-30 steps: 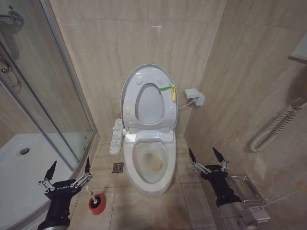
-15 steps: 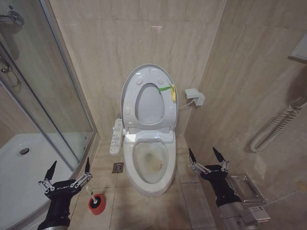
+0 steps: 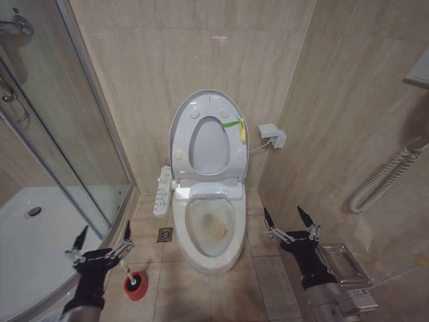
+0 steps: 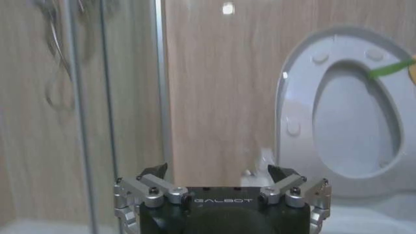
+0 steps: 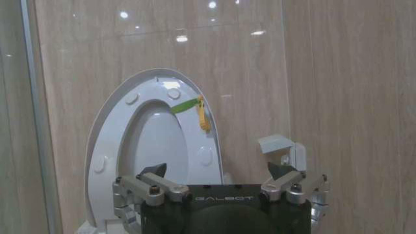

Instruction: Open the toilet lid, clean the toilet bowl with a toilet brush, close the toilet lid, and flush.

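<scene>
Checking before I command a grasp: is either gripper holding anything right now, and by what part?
Nothing. Left gripper and right gripper are both open and empty; the toilet brush sits in its red holder.

- Head view looks down from high at the toilet bowl (image 3: 213, 231).
- Both wrist views look level from low, sharing the raised toilet lid (image 4: 344, 105) (image 5: 153, 151).

Toilet brush (image 3: 131, 278) head sunk in its red cup (image 3: 135, 287), bristles hidden; left arm (image 3: 86, 295) blurred.
</scene>
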You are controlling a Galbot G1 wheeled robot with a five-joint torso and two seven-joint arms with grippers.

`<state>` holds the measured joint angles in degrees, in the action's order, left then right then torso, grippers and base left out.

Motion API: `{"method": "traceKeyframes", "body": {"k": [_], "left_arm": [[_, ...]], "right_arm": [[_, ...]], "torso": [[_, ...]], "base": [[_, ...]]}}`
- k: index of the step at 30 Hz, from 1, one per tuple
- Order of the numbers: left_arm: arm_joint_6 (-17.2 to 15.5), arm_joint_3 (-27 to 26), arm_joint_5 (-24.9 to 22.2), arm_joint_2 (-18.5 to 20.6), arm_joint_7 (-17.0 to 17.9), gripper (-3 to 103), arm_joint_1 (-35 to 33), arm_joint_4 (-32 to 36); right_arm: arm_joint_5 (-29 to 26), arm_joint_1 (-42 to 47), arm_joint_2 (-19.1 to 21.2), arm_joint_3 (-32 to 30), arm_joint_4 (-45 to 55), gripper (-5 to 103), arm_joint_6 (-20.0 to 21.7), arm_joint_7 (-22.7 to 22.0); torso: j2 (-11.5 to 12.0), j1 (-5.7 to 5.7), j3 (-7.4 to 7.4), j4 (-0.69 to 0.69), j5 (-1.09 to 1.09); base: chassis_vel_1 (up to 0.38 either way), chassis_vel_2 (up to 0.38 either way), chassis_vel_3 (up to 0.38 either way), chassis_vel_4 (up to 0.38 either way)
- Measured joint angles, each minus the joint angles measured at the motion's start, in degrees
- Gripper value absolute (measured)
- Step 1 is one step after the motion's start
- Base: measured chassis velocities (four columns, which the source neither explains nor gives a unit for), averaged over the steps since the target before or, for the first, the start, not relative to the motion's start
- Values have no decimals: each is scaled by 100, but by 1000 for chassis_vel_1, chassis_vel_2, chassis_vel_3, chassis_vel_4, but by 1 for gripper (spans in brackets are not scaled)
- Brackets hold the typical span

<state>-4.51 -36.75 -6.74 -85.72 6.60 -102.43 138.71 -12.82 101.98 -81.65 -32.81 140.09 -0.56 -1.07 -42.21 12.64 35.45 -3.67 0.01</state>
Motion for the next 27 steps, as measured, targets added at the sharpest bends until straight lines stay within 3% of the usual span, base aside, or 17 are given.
{"method": "traceKeyframes", "body": {"k": [3, 5, 7, 10, 27], "left_arm": [[-616, 4, -247, -225, -347, 100, 462, -247], [-735, 6, -293, -265, -414, 100, 550, -291], [-1254, 12, -500, -454, -707, 100, 941, -500], [-1433, 13, -570, -516, -807, 100, 1072, -572], [-1436, 16, -575, -519, -811, 100, 1068, -577]], "right_arm": [[0, 0, 0, 0, 0, 100, 0, 0], [0, 0, 0, 0, 0, 100, 0, -1], [0, 0, 0, 0, 0, 100, 0, 0], [0, 0, 0, 0, 0, 100, 0, -2], [0, 0, 0, 0, 0, 100, 0, 0]], "torso": [[0, 0, 0, 0, 0], [0, 0, 0, 0, 0], [1, 0, 0, 0, -1], [1, 0, 0, -1, 0], [1, 0, 0, 1, 0]], "base": [[0, 0, 0, 0], [0, 0, 0, 0], [0, 0, 0, 0], [0, 0, 0, 0], [0, 0, 0, 0]]}}
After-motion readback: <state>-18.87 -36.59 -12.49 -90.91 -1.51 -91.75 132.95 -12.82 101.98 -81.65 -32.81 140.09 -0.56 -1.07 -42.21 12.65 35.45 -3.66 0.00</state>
